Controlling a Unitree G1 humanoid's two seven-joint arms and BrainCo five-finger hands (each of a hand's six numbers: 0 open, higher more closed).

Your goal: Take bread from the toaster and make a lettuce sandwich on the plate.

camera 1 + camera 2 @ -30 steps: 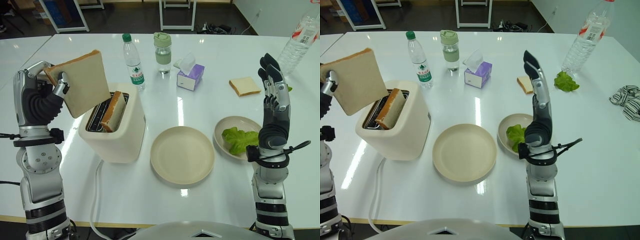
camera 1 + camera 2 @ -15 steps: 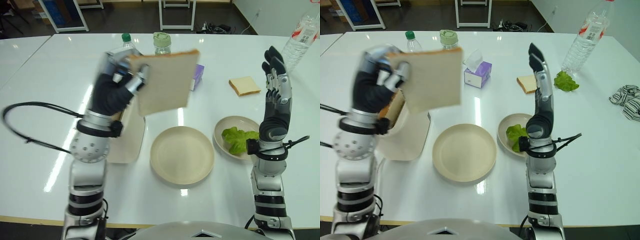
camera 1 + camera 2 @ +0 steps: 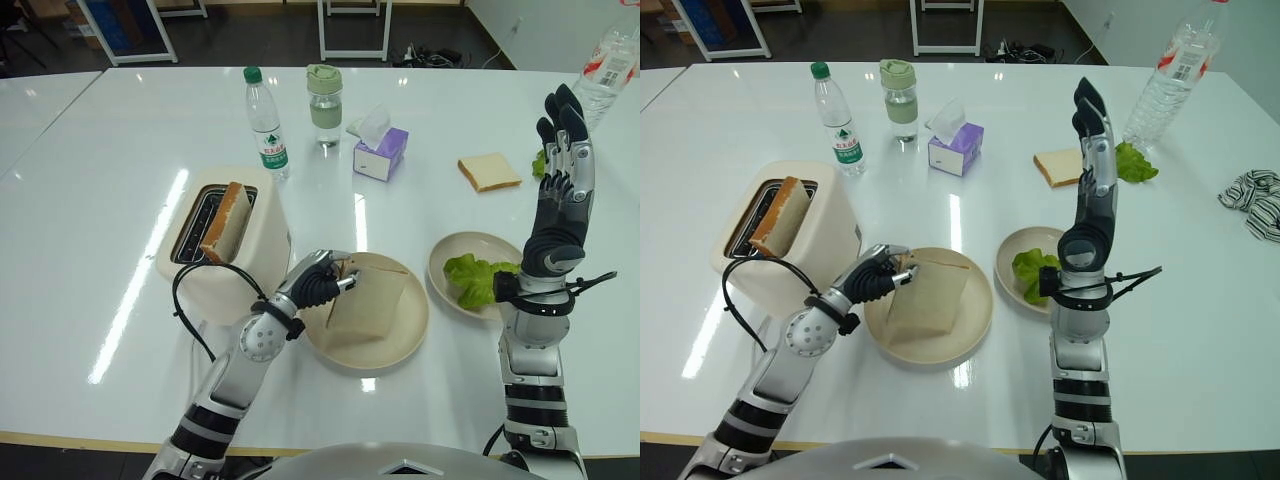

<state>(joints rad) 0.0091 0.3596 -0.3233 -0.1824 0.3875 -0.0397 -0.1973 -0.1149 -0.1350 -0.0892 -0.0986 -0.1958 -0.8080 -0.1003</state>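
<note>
Setting down: bread slice (image 3: 366, 306), resting on the plate (image 3: 400, 343), one corner pinched in the left hand (image 3: 318, 284). Next, by my reckoning: release, then fetch the lettuce (image 3: 478, 278) from its bowl (image 3: 455, 243) just beside. Second slice (image 3: 226, 218) stands in the toaster (image 3: 240, 285), crowding the plate's left. Right hand (image 3: 562, 140) raised, fingers spread, holding nothing. Bottles, tissue box and another bread slice beyond.
</note>
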